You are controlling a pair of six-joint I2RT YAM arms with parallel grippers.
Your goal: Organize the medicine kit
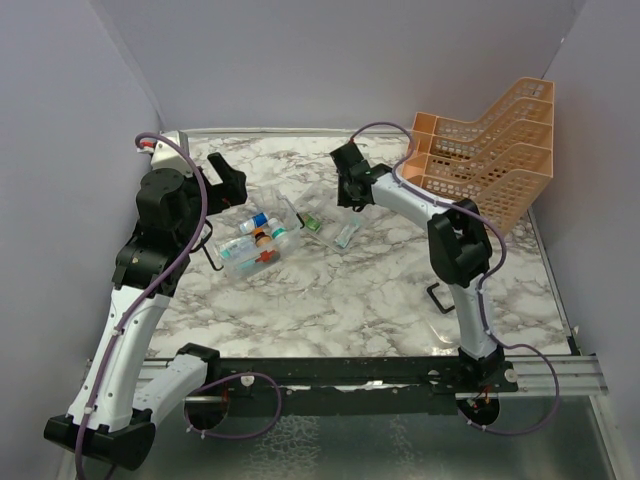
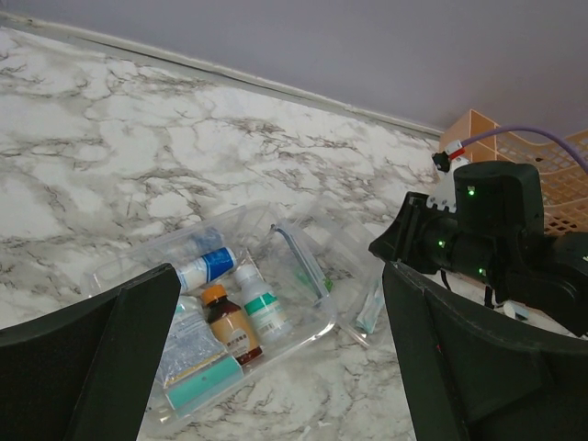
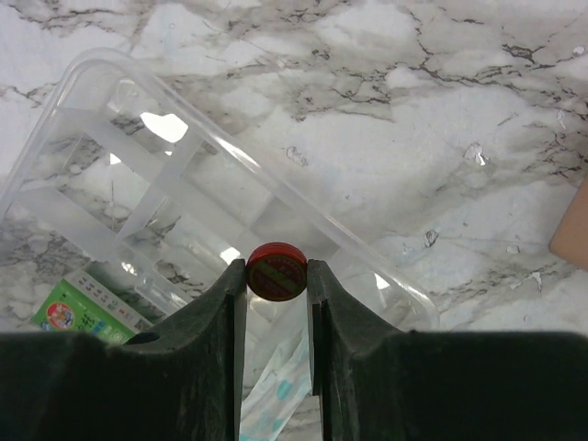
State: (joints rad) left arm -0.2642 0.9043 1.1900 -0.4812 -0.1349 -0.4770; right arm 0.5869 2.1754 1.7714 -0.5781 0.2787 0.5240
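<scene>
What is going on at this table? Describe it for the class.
Two robot arms are sorting a medicine kit. The right gripper pinches a small red round tin above a clear divided tray. The left gripper hangs open by the clear box, which holds bottles and sachets.

The top external camera sits high at the near edge and looks down over the marble desk to the back wall. The left wrist camera rides high, facing across the desk between the fingers of the left pincer toward the medicine kit, which the top view shares, and the right arm. The right wrist camera points steeply down from very close, past the right pincer clasping a red cap, onto a clear divided tray.
</scene>
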